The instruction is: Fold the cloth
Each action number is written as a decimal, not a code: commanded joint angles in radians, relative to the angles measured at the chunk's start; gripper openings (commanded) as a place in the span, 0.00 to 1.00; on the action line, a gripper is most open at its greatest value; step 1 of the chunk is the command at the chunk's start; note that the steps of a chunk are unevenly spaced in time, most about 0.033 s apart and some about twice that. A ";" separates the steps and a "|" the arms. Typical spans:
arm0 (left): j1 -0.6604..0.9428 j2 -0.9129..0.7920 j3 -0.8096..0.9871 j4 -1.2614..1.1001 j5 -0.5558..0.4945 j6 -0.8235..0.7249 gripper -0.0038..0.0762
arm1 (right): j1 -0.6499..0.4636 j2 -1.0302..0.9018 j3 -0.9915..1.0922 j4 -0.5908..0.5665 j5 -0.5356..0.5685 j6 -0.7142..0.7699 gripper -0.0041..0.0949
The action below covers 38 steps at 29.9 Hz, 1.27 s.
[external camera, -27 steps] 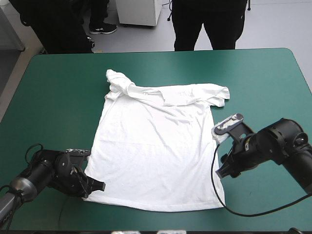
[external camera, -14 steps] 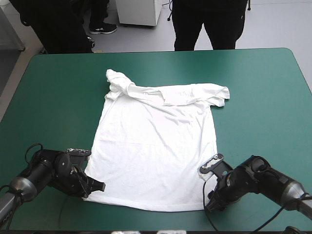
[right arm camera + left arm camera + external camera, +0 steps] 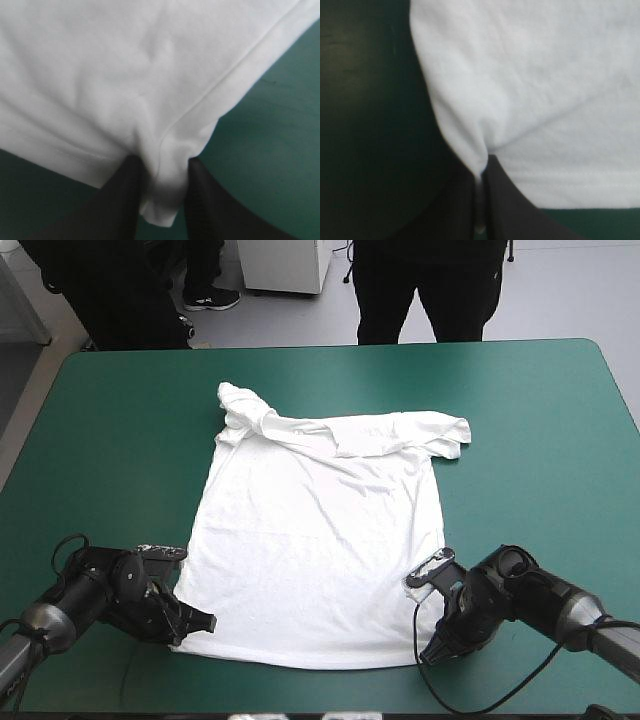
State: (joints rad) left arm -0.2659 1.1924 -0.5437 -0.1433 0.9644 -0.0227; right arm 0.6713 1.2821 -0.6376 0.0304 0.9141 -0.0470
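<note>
Jaws of the left gripper (image 3: pixel 481 170) are pressed almost together, with a thin pinch of the T-shirt (image 3: pixel 320 540) caught between the black tips. Those of the right gripper (image 3: pixel 162 165) stand narrow but less tight, with a thicker bunch of the hem corner gathered in the gap.

The T-shirt lies spread flat in the middle of the teal-green cover (image 3: pixel 120 420), collar end toward 12 o'clock and hem toward 6 o'clock. The left gripper has the hem corner at 7 o'clock, the right gripper the corner at 5 o'clock, and both sit low on the table. The sleeve at 11 o'clock is crumpled into a lump; the sleeve at 1 o'clock is folded partly over itself.

Judging from this, the 2 corners are about to be lifted and carried toward 12 o'clock for the first fold. The looser hold at 5 o'clock is the weak point: the bunched corner could slide out under tension, and the hem would drop crooked. Uneven lifting by the 2 arms would skew the fold line. The lump at 11 o'clock may get trapped under the folded layer and leave a bulge.
</note>
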 commanded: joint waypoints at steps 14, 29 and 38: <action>-0.006 -0.012 -0.297 -0.084 0.000 0.023 0.03 | 0.004 -0.007 -0.270 -0.078 0.038 0.047 0.02; -0.006 -0.034 -1.062 -0.081 0.086 0.084 0.03 | -0.035 -0.020 -1.070 -0.363 0.222 0.075 0.02; -0.006 -0.029 -1.387 -0.063 -0.060 0.137 0.03 | -0.035 -0.020 -1.431 -0.509 0.154 0.075 0.02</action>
State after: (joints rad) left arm -0.2669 1.1801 -1.8448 -0.2058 1.0278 0.1042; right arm 0.6411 1.2902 -1.9680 -0.4043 1.1662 0.0265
